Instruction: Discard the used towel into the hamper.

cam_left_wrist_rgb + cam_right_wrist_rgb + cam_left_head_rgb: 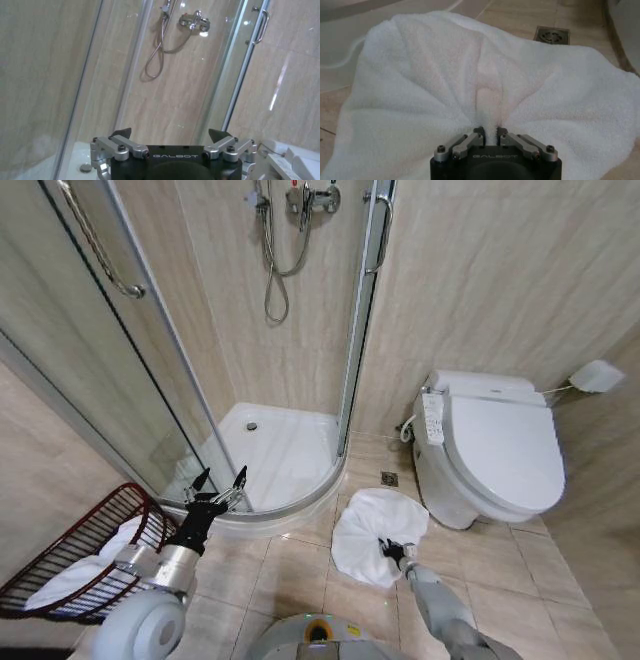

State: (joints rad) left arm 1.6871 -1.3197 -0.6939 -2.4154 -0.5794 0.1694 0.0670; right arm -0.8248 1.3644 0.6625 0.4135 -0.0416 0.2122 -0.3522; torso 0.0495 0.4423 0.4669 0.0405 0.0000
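Note:
A white towel [375,530] lies crumpled on the tiled floor between the shower tray and the toilet. My right gripper [390,548] is down at the towel's middle, shut on a pinched fold of the towel [485,93], which bunches into a ridge at the fingers [479,132]. The hamper [75,555], a dark reddish-brown open-weave basket, stands at the lower left with white cloth inside it. My left gripper [220,482] is held up beside the hamper, open and holding nothing, its fingertips [122,132] spread wide toward the shower.
A glass shower enclosure [250,330] with a raised white tray [280,450] stands straight ahead. A white toilet [495,450] is at the right, a floor drain [389,478] just beyond the towel. Bare tiles lie between towel and hamper.

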